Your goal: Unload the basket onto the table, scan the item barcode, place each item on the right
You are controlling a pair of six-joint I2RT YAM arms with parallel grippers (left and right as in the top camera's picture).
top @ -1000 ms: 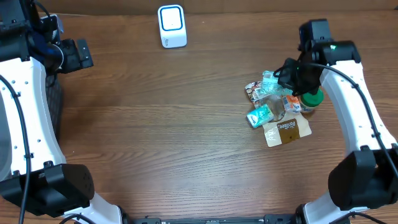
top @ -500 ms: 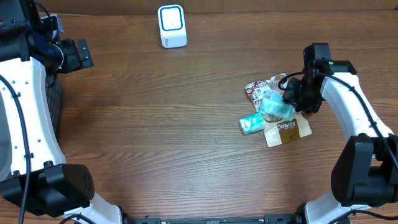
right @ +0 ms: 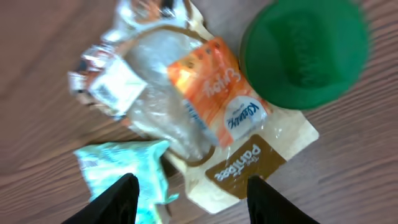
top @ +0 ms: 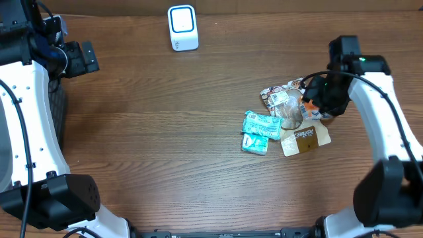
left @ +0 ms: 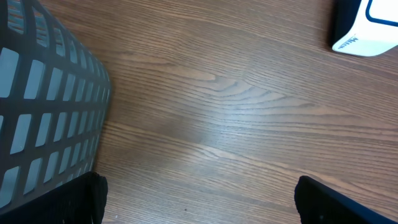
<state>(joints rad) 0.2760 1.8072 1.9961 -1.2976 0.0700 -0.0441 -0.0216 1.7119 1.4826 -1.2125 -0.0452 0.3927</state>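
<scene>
Right half of the desk [top: 165,165], mid-depth: teal packet [top: 259,131] lies flat at the left fringe of a wrapper pile [top: 285,106]. Right jaws hang open over the pile, gripping nothing. The packet sits under and beside 1 finger [right: 121,202], at the edge of the gap between the 2. Long axis roughly left-right, slightly skewed. Brown pouch [top: 304,139] is just beside its right end. Bare desk lies to its left and toward the scanner [top: 182,28] at the far edge. Left jaws wide open, empty, near the basket [left: 43,112].
</scene>
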